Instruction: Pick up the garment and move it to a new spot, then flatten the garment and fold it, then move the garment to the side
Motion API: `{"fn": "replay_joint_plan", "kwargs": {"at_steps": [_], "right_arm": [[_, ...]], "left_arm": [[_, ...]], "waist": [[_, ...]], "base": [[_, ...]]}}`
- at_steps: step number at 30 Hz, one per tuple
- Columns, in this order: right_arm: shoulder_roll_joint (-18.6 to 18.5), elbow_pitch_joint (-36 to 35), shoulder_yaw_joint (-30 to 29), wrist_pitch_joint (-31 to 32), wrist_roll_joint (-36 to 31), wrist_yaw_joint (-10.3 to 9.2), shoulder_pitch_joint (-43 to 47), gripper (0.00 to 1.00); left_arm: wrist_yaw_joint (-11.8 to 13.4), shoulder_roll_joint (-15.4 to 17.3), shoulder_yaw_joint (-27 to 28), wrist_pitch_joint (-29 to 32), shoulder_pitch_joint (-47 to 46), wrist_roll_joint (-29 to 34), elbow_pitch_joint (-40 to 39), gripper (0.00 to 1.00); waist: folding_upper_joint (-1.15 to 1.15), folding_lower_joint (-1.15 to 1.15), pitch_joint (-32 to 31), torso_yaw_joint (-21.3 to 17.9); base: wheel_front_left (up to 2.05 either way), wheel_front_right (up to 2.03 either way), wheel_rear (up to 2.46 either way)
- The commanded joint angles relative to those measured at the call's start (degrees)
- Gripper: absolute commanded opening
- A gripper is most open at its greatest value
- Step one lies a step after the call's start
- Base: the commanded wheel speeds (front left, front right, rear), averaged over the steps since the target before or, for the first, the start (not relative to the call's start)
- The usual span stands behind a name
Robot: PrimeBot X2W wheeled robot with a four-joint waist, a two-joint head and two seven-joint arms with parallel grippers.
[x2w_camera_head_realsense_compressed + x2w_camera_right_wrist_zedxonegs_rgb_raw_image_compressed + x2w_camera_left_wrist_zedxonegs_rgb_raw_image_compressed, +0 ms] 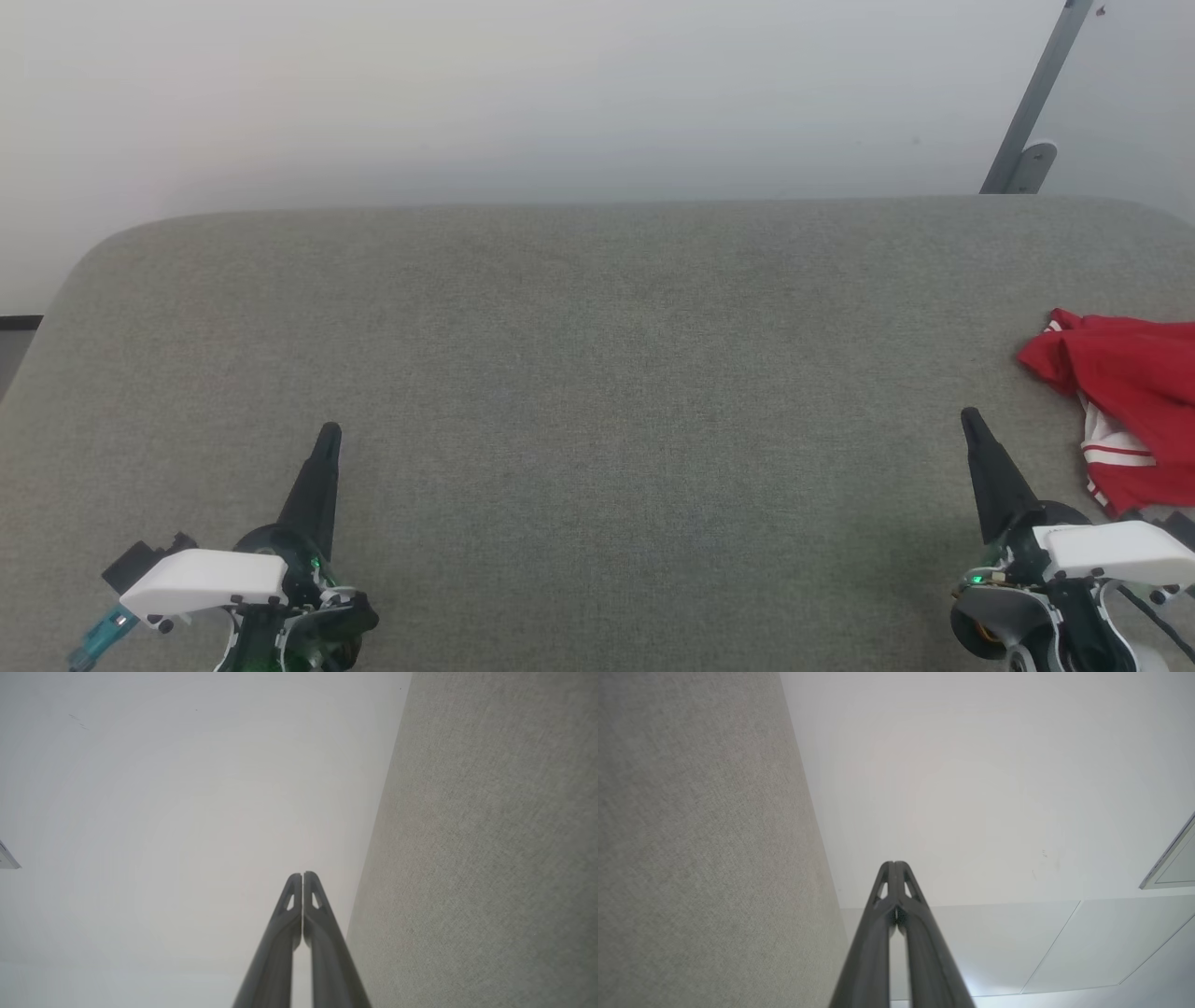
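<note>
Red shirt (1134,411) lies bunched, unheld, just right of the right gripper (970,414), whose fingers, like the left gripper's (330,430), are pressed together.

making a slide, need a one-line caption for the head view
The left tool and right tool, shut and empty, over the grey surface; crumpled red garment at its right edge

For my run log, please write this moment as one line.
bright red soft fabric garment: crumpled, right side of grey table | left gripper: shut, empty | right gripper: shut, empty
</note>
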Motion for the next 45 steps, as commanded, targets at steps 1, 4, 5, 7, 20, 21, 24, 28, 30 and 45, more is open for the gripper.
{"fn": "replay_joint_plan", "kwargs": {"at_steps": [1,4,5,7,20,21,24,28,30,45], "right_arm": [[0.2,-0.2,0.1,0.2,0.2,0.02,-0.4,0.0],[0.2,-0.2,0.1,0.2,0.2,0.02,-0.4,0.0],[0.2,-0.2,0.1,0.2,0.2,0.02,-0.4,0.0],[0.2,-0.2,0.1,0.2,0.2,0.02,-0.4,0.0],[0.2,-0.2,0.1,0.2,0.2,0.02,-0.4,0.0],[0.2,-0.2,0.1,0.2,0.2,0.02,-0.4,0.0],[0.2,-0.2,0.1,0.2,0.2,0.02,-0.4,0.0],[0.2,-0.2,0.1,0.1,0.2,0.02,-0.4,0.0],[0.2,-0.2,0.1,0.1,0.2,0.02,-0.4,0.0],[0.2,-0.2,0.1,0.1,0.2,0.02,-0.4,0.0]], "left_arm": [[-0.2,-0.1,0.2,0.2,-0.7,-0.2,-0.2,0.0],[-0.2,-0.1,0.2,0.2,-0.7,-0.2,-0.2,0.0],[-0.2,-0.1,0.2,0.2,-0.7,-0.2,-0.2,0.0],[-0.2,-0.1,0.2,0.2,-0.7,-0.2,-0.2,0.0],[-0.2,-0.1,0.2,0.2,-0.7,-0.2,-0.2,0.0],[-0.2,-0.1,0.2,0.2,-0.7,-0.2,-0.2,0.0],[-0.2,-0.1,0.2,0.2,-0.7,-0.2,-0.2,0.0],[-0.2,-0.1,0.2,0.2,-0.7,-0.2,-0.2,0.0],[-0.2,-0.1,0.2,0.2,-0.7,-0.2,-0.2,0.0],[-0.2,-0.1,0.2,0.2,-0.7,-0.2,-0.2,0.0]], "waist": [[0.0,0.0,0.0,0.0],[0.0,0.0,0.0,0.0],[0.0,0.0,0.0,0.0],[0.0,0.0,0.0,0.0],[0.0,0.0,0.0,0.0],[0.0,0.0,0.0,0.0],[0.0,0.0,0.0,0.0],[0.0,0.0,0.0,0.0],[0.0,0.0,0.0,0.0],[0.0,0.0,0.0,0.0]], "base": [[0.0,0.0,0.0],[0.0,0.0,0.0],[0.0,0.0,0.0],[0.0,0.0,0.0],[0.0,0.0,0.0],[0.0,0.0,0.0],[0.0,0.0,0.0],[0.0,0.0,0.0],[0.0,0.0,0.0],[0.0,0.0,0.0]]}}
